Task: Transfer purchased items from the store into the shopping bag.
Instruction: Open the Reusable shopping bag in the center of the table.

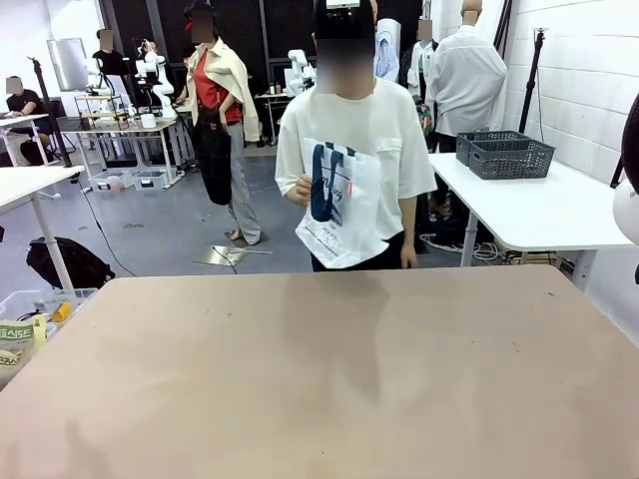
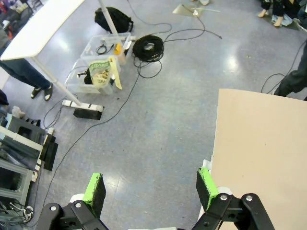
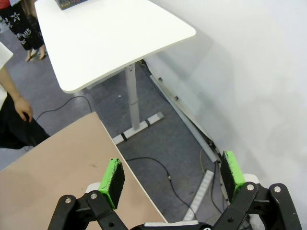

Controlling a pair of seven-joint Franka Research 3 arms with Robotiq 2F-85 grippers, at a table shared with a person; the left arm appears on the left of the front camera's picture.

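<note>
A person in a white T-shirt stands at the far side of the brown table [image 1: 329, 379] and holds the shopping bag [image 1: 339, 205] up in front of the chest; it is whitish crinkly plastic with dark navy handles. The person's hand [image 1: 303, 189] grips it at the side edge. My left gripper [image 2: 150, 188] hangs open over the floor beside the table's left edge [image 2: 216, 139], nothing between its green pads. My right gripper [image 3: 172, 175] is open too, above the floor off the table's right corner [image 3: 96, 143]. No purchased items show on the table.
A white side table [image 1: 529, 205] at the right carries dark grey perforated baskets [image 1: 504, 153]. Clear plastic bins [image 2: 98, 67] with packets, a cable coil [image 2: 147, 47] and a black bag [image 2: 112, 20] lie on the floor at the left. The person's other hand [image 3: 23, 109] hangs near the table's far right edge.
</note>
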